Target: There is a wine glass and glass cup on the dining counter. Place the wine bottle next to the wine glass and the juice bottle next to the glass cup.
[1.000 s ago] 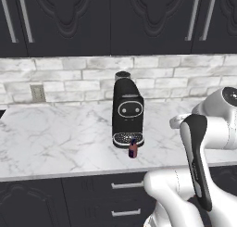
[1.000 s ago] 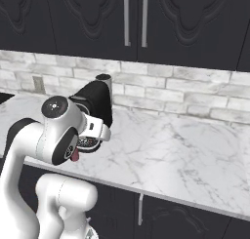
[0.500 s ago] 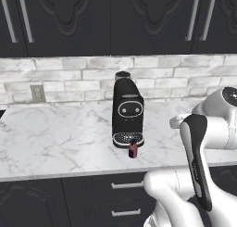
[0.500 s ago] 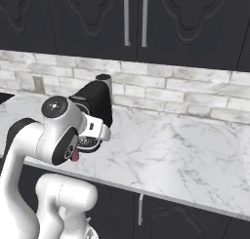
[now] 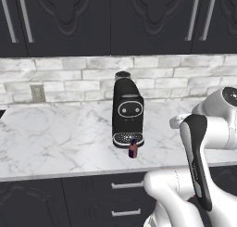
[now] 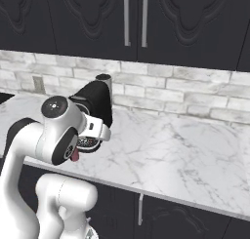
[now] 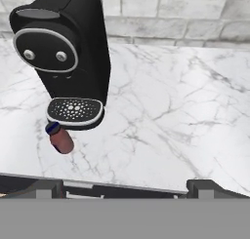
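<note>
We count one juice bottle (image 5: 133, 148) at center frame. We count one coffee machine (image 5: 127, 111) just behind it.

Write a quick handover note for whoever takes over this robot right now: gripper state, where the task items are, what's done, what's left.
Gripper: open, holding nothing, back from the wall counter's front edge.
Juice bottle: upright on the wall counter, right in front of the black coffee machine, close to its drip tray; whether they touch is unclear.
Wine bottle, wine glass, glass cup, dining counter: not located from here.
Done: nothing placed yet.
Left: grasp the juice bottle, take it to the glass cup; then the wine bottle to the wine glass.
</note>
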